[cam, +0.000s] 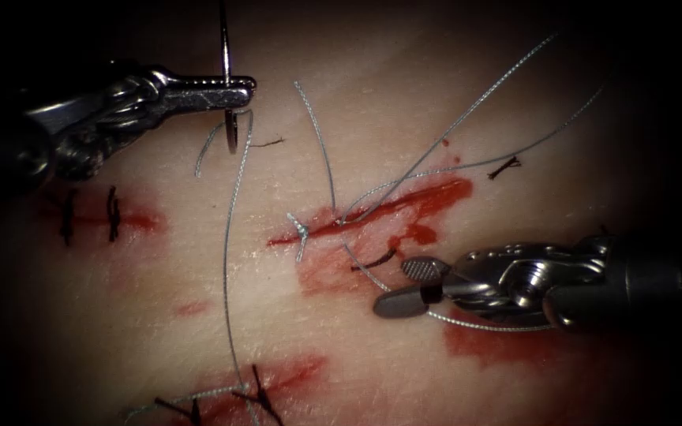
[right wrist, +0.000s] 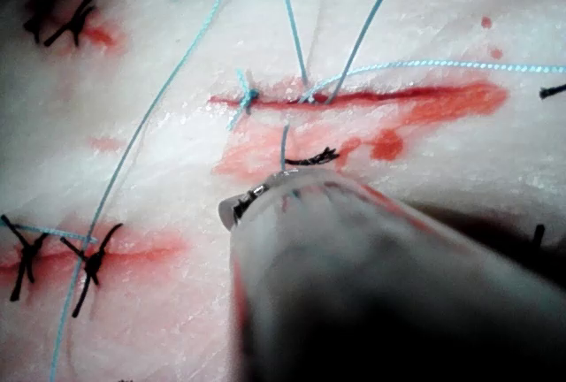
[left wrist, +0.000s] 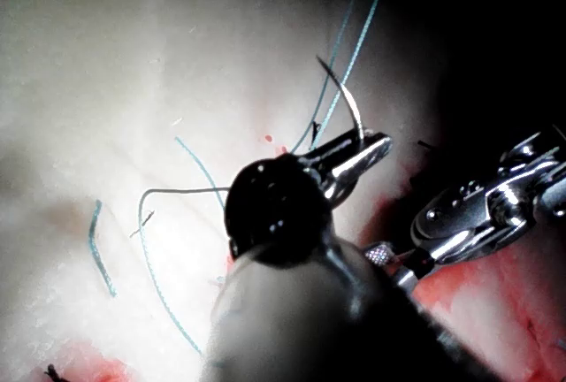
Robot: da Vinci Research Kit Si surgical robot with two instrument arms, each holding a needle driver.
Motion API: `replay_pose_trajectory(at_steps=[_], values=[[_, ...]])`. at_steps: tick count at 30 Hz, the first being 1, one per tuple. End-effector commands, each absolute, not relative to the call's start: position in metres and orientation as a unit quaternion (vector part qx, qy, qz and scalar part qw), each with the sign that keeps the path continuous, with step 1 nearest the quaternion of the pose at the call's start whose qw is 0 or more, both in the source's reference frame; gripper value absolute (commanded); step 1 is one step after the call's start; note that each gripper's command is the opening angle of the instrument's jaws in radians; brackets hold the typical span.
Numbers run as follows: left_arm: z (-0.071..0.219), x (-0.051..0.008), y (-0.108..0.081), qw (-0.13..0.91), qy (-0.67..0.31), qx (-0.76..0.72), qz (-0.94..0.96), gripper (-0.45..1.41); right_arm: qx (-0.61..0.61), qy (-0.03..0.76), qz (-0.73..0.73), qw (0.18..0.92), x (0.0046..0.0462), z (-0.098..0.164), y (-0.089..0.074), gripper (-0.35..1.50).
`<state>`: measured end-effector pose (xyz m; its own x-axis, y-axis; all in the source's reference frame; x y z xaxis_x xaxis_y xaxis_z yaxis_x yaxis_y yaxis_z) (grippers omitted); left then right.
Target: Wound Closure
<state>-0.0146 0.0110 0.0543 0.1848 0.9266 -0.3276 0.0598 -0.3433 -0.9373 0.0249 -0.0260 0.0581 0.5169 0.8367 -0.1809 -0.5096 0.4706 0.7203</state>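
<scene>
On the tissue: three cuts show in the endoscope view, all on one piece of pork belly (cam: 451, 102).
Middle cut (cam: 372, 211): one, long and red, with a single knotted stitch (cam: 301, 230) of pale thread at its left end.
Other cuts: two, one at far left (cam: 92, 217) crossed by two dark stitches, and one at the lower edge (cam: 238, 390) with dark stitches and pale thread over it.
Red fluid (cam: 507, 343): patches spread around the middle cut and beside the right tool.
Left tool (cam: 242, 87): one, above and left of the middle cut, jaws clenched on the needle.
Needle (cam: 226, 47): one, curved, gripped partway along its curve, standing clear of the tissue; one end rises above the jaws and the other hangs just below.
Thread (cam: 229, 260): one long pale strand trails from below the left tool toward the lower cut; further strands fan up and right from the middle cut.
Right tool (cam: 410, 285): one, just below and right of the middle cut, jaws parted and holding nothing, with a loop of thread passing beside it.
</scene>
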Motion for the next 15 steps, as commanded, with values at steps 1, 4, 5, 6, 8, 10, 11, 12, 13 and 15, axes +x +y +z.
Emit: replay_pose_trajectory(at_steps=[1, 4, 5, 6, 8, 10, 11, 12, 13, 15], values=[[0.0548, -0.0150, 0.0109, 0.425, -0.384, -0.642, 0.510, -0.45, 0.298, 0.253, 0.410, 0.824, 0.0259, 0.0598, -0.0269, 0.67], [0.0547, -0.0150, 0.0109, 0.425, -0.384, -0.642, 0.510, -0.45, 0.288, 0.245, 0.409, 0.830, 0.0261, 0.0616, -0.0271, 0.73], [0.0547, -0.0150, 0.0109, 0.425, -0.384, -0.642, 0.510, -0.45, 0.286, 0.245, 0.409, 0.831, 0.0261, 0.0621, -0.0271, 0.66], [0.0547, -0.0150, 0.0109, 0.425, -0.384, -0.642, 0.510, -0.45, 0.286, 0.245, 0.410, 0.831, 0.0261, 0.0624, -0.0270, 0.59], [0.0547, -0.0150, 0.0109, 0.425, -0.384, -0.642, 0.510, -0.45, 0.283, 0.246, 0.411, 0.831, 0.0260, 0.0628, -0.0267, 0.24], [0.0547, -0.0150, 0.0109, 0.425, -0.384, -0.642, 0.510, -0.45, 0.274, 0.246, 0.415, 0.832, 0.0259, 0.0629, -0.0265, -0.35], [0.0547, -0.0150, 0.0109, 0.425, -0.384, -0.642, 0.510, -0.45, 0.274, 0.246, 0.415, 0.832, 0.0257, 0.0628, -0.0265, -0.35], [0.0547, -0.0150, 0.0109, 0.425, -0.384, -0.642, 0.510, -0.45, 0.277, 0.243, 0.418, 0.830, 0.0254, 0.0625, -0.0265, -0.35], [0.0547, -0.0150, 0.0109, 0.425, -0.384, -0.642, 0.510, -0.45, 0.280, 0.244, 0.419, 0.829, 0.0250, 0.0622, -0.0266, -0.35], [0.0547, -0.0150, 0.0109, 0.425, -0.384, -0.642, 0.510, -0.45, 0.287, 0.237, 0.419, 0.828, 0.0234, 0.0607, -0.0267, -0.35]])
